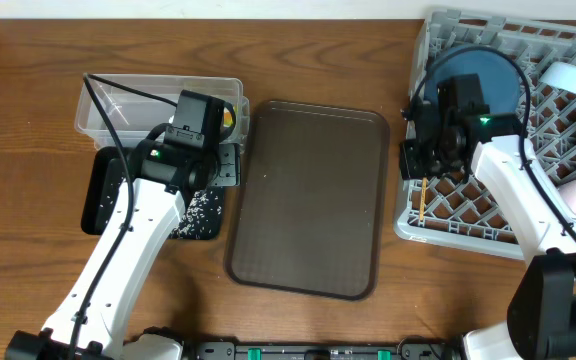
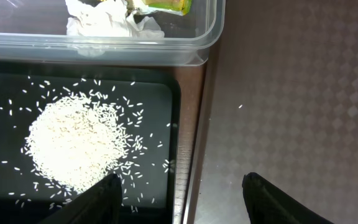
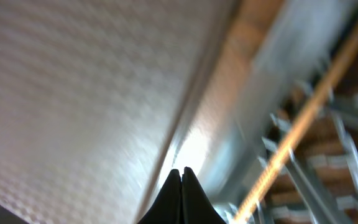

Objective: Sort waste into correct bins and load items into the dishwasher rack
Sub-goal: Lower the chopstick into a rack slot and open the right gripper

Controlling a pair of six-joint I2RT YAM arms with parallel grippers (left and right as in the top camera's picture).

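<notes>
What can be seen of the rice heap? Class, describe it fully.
The rice heap is a low, roughly round mound of loose white grains lying on the floor of the shallow black tray. Stray grains are scattered around it across the tray. The heap sits near the clear tub but apart from it.

No readable text, labels or numbers anywhere.

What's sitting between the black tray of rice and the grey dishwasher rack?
The large brown serving tray lies between the black tray and the rack, seen in the overhead view.
</notes>
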